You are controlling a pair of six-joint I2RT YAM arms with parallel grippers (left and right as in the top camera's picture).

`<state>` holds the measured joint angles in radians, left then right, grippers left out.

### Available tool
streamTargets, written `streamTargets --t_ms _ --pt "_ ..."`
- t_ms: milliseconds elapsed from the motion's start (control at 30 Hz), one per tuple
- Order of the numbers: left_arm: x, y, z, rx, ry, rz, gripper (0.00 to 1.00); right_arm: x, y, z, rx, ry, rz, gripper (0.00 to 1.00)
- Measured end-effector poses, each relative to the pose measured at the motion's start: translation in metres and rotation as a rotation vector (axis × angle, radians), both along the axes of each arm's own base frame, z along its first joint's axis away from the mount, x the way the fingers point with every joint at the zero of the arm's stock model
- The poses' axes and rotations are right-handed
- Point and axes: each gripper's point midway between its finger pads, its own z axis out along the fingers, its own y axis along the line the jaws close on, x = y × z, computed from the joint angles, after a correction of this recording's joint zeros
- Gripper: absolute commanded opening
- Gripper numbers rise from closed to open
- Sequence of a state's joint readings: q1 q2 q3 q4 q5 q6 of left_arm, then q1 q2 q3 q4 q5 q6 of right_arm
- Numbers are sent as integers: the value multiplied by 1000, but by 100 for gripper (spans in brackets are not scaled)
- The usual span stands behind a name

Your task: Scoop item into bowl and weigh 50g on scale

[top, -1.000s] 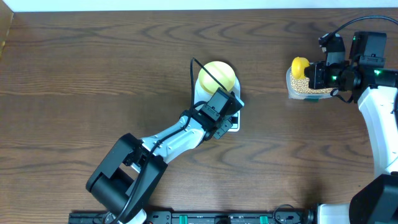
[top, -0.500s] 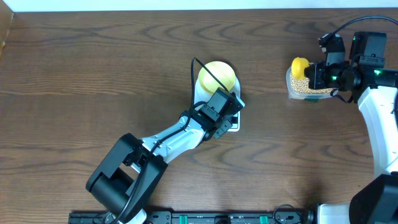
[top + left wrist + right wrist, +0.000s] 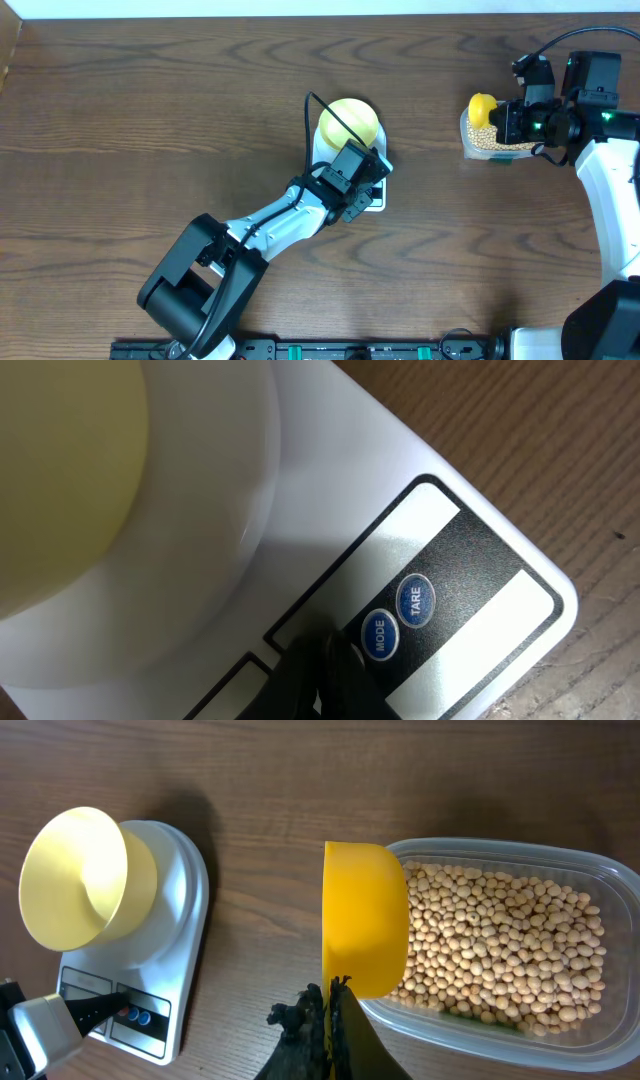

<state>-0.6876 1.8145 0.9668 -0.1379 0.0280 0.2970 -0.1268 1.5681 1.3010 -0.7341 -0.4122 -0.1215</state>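
1. The worktop [image 3: 150, 120] is dark wood; your scale [image 3: 180, 910] sits near its middle, and the clear container [image 3: 520, 848] lies well apart on the right arm's side.
2. The clear container holds the beans [image 3: 500, 950] in a deep layer; none show outside it.
3. The scale is white and carries the bowl [image 3: 75, 875] on its platform; your left arm reaches over its front end.
4. The bowl is pale yellow and looks empty; so placing it is done, and I judge that the scooping, the pouring and the check against the target weight are all left.
5. The scoop [image 3: 364, 915] is yellow and hangs over the container's left edge; your right gripper [image 3: 328, 995] is pinched tight on it, probably at a handle hidden behind the cup; only its back shows, so you cannot tell if it carries beans.
6. Your left gripper [image 3: 330, 655] has its jaws pressed together and holds nothing; its tip sits just beside the MODE button [image 3: 379, 635]; whether it touches the scale I cannot tell.
7. Writing: "MODE" and "TARE" in white on two round blue buttons, the TARE button [image 3: 416, 600] next to the other; the front panel [image 3: 470, 570] shows no readable digits and no brand.
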Motion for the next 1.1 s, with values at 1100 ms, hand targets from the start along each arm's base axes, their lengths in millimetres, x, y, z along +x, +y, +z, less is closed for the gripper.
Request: streamTargets --t_ms 1100 --pt "-7 -4 1 -45 43 -23 7 -1 0 -1 1 7 0 1"
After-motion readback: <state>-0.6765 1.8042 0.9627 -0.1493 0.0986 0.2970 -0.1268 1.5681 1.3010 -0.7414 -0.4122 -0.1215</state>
